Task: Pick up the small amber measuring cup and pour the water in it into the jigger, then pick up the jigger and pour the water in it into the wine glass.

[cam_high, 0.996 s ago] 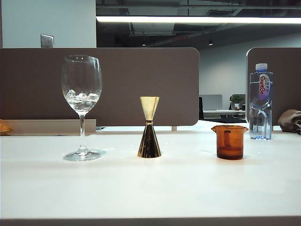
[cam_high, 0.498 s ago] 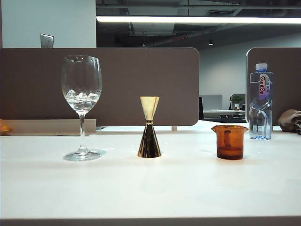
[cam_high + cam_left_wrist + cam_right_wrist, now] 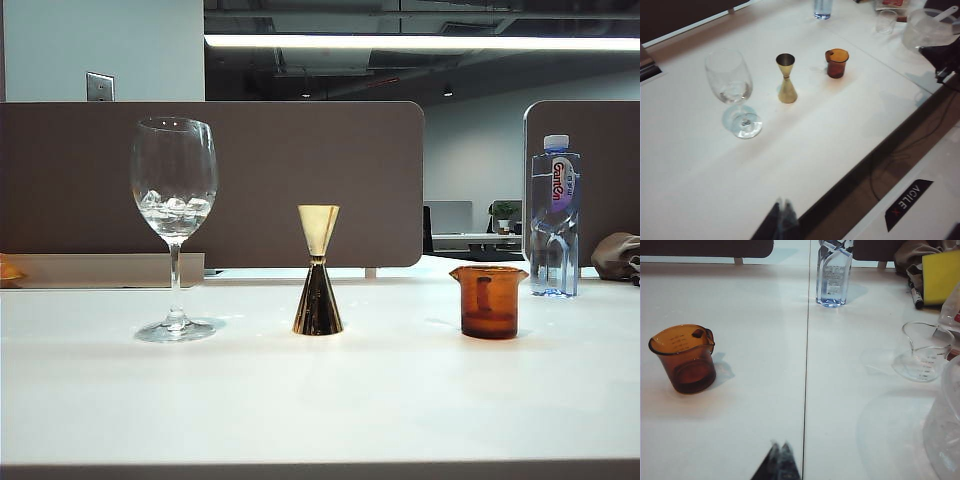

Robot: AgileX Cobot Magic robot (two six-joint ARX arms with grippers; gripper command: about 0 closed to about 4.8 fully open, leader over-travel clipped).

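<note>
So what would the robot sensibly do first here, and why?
Probably open the right hand, now shut, and reach for the amber cup. It stands untouched beside the jigger, nearest that hand; the left hand, apparently shut too, hangs well back from the table.

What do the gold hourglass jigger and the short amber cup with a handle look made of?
Gold hourglass jigger: looks like metal, with a pale matte upper cone and a dark mirror-shiny lower cone.
Short amber cup with a handle: translucent brown with printed graduation marks; glass or plastic, cannot tell.

Exterior: low, level, near table (image 3: 320, 400). Wrists: high, angled down, sharing it.
</note>
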